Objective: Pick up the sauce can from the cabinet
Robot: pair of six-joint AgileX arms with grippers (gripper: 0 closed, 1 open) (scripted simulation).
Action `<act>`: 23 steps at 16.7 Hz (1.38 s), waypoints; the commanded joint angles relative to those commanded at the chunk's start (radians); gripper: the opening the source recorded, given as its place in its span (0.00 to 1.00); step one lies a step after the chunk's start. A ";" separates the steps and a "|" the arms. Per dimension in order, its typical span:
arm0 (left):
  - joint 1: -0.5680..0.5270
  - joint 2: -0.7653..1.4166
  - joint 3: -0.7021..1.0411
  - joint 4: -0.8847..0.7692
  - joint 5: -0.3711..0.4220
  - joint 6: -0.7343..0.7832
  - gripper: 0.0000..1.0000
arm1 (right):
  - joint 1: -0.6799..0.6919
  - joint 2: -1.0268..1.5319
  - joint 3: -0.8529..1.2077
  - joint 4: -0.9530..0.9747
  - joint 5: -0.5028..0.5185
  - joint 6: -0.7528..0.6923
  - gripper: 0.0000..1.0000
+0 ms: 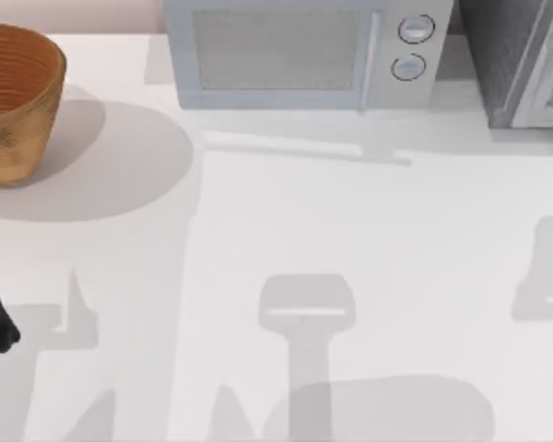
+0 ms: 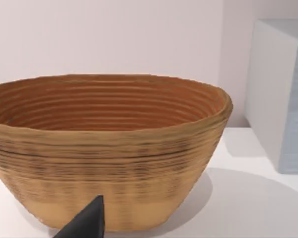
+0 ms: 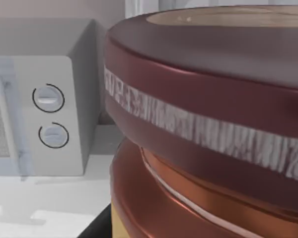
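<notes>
Close before the right wrist camera sits the can, microwave beyond; gripper state cannot be told.

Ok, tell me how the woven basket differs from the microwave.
The basket is round, woven and tan-brown; the microwave is boxy, smooth and pale grey. The basket is open-topped; the microwave is closed, with two round knobs on its front. The basket stands at the table's left, the microwave mid-back. Both sit upright on the white table.
</notes>
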 joint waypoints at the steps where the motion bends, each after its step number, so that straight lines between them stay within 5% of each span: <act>1: 0.000 0.000 0.000 0.000 0.000 0.000 1.00 | -0.015 -0.056 -0.074 0.030 -0.015 -0.001 0.00; 6: 0.000 0.000 0.000 0.000 0.000 0.000 1.00 | -0.063 -0.239 -0.284 0.125 -0.065 -0.005 0.00; 14: 0.000 0.000 0.000 0.000 0.000 0.000 1.00 | -0.059 -0.213 -0.286 0.158 -0.082 -0.002 0.00; 23: 0.000 0.000 0.000 0.000 0.000 0.000 1.00 | -0.027 0.413 -0.183 0.708 -0.311 0.008 0.00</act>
